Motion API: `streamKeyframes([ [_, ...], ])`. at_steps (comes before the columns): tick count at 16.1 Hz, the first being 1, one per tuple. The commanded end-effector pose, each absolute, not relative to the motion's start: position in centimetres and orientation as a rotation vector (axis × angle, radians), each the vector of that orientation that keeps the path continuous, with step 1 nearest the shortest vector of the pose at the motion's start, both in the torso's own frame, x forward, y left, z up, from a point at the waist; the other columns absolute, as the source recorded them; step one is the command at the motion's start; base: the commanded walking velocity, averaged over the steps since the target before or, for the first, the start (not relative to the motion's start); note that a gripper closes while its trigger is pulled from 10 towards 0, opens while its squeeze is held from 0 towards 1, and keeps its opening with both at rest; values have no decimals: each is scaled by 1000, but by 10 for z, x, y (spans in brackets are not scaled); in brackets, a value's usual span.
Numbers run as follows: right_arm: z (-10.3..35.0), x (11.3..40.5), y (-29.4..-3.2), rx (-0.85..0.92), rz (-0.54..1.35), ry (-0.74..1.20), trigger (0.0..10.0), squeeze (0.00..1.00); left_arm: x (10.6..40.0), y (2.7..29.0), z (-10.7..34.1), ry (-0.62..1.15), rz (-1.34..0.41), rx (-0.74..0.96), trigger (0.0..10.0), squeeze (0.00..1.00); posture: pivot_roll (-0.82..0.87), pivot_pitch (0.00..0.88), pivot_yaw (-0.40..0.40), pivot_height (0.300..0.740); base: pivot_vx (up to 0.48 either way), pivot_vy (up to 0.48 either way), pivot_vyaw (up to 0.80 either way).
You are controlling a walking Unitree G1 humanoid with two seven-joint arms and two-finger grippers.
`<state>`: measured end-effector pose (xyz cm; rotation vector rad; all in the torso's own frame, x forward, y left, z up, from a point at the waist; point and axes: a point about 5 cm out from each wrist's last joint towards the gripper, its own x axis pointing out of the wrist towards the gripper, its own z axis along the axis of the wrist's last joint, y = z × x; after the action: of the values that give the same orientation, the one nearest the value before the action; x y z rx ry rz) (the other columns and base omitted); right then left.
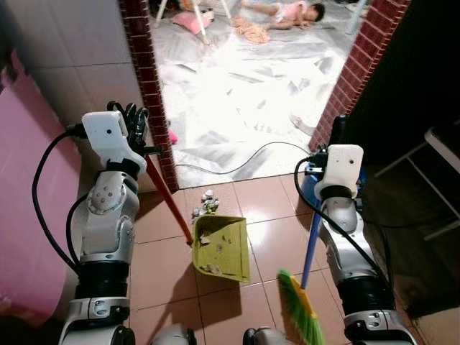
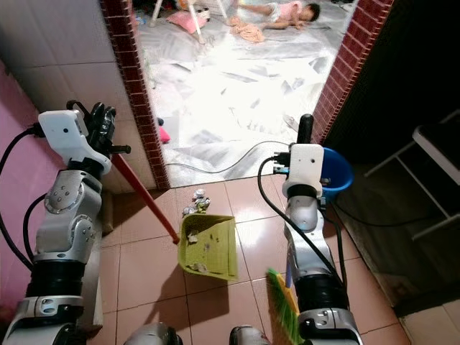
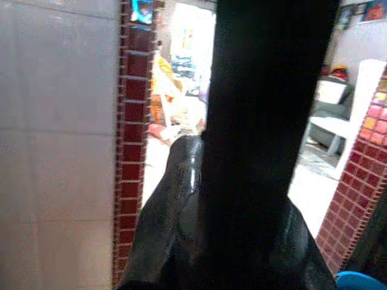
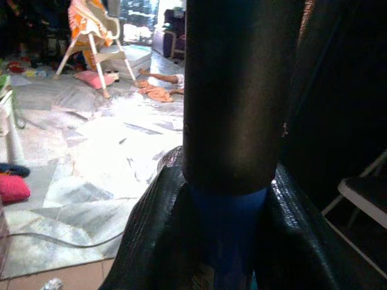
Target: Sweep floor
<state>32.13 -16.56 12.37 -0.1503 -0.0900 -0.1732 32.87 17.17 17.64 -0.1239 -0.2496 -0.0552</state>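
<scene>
L gripper (image 1: 136, 118) was clamped round the red handle (image 1: 169, 198) of one yellow-green dustpan (image 1: 221, 248), which was held just over the tiled floor (image 1: 266, 208) w/ bits inside; R gripper (image 2: 305, 128) was closed on the blue broom handle (image 1: 310, 244), one green-bristled broom (image 1: 300, 309) beside the pan; a few crumpled scraps (image 1: 204, 204) lay beyond the pan's far side; one blue bucket (image 2: 338, 172) stood behind the R arm.
</scene>
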Motion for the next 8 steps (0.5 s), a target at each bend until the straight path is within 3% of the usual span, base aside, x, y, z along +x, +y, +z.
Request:
streamKeyframes([
  [1,132,324,-167,-149,-174,-119,10000,0,333,164,204,-353,-86,-150,10000,0,-42,0,-15,740,292,0,-800],
  [8,126,324,-164,-141,-153,-94,10000,0,336,160,227,-411,-93,-204,10000,0,-39,0,-12,740,332,0,-711],
])
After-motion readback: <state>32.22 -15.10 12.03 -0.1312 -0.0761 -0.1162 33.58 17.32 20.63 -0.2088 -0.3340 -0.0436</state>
